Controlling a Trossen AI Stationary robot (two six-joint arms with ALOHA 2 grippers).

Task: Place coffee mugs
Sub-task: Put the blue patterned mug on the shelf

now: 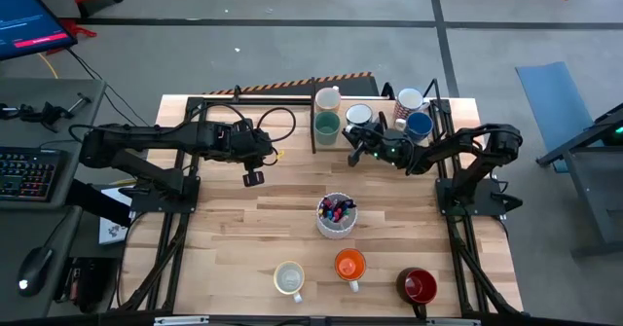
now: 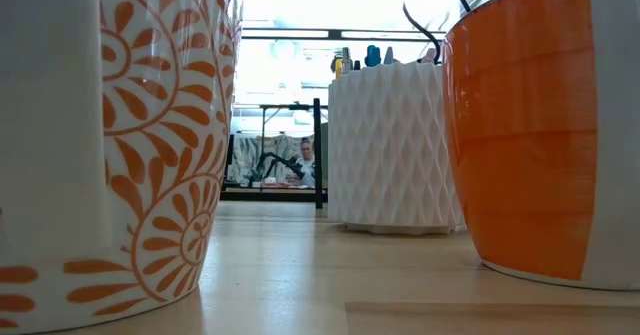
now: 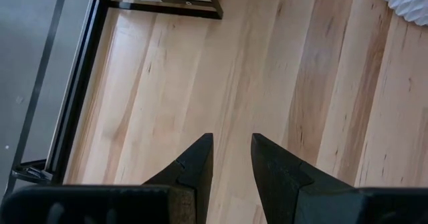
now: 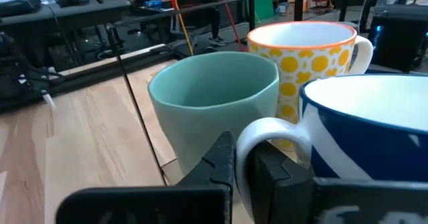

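At the table's far side stand a cream mug with yellow dots (image 1: 328,98), a teal mug (image 1: 327,126), a blue-and-white mug (image 1: 359,115), a white patterned mug (image 1: 410,100) and a blue mug (image 1: 419,125). My right gripper (image 1: 356,143) is shut on the blue-and-white mug (image 4: 374,137). The teal mug (image 4: 214,110) and the dotted mug (image 4: 304,57) stand just beyond it. Near the front edge stand a pale yellow mug (image 1: 289,278), an orange mug (image 1: 349,265) and a dark red mug (image 1: 417,286). My left gripper (image 1: 253,177) is open and empty above bare table (image 3: 232,140). My right gripper pinches the blue-and-white mug's white handle (image 4: 262,132) between its two fingers, which reach in about level from the table's right. The handle's loop stands up over the fingertips. The mug is upright; whether its base rests on anything is hidden.
A white ribbed cup of coloured pens (image 1: 336,214) stands at the table's middle. A black frame (image 1: 313,122) edges the far mugs' platform, and its rod (image 4: 137,103) shows beside the teal mug. Bare wood lies between the pen cup and the far mugs.
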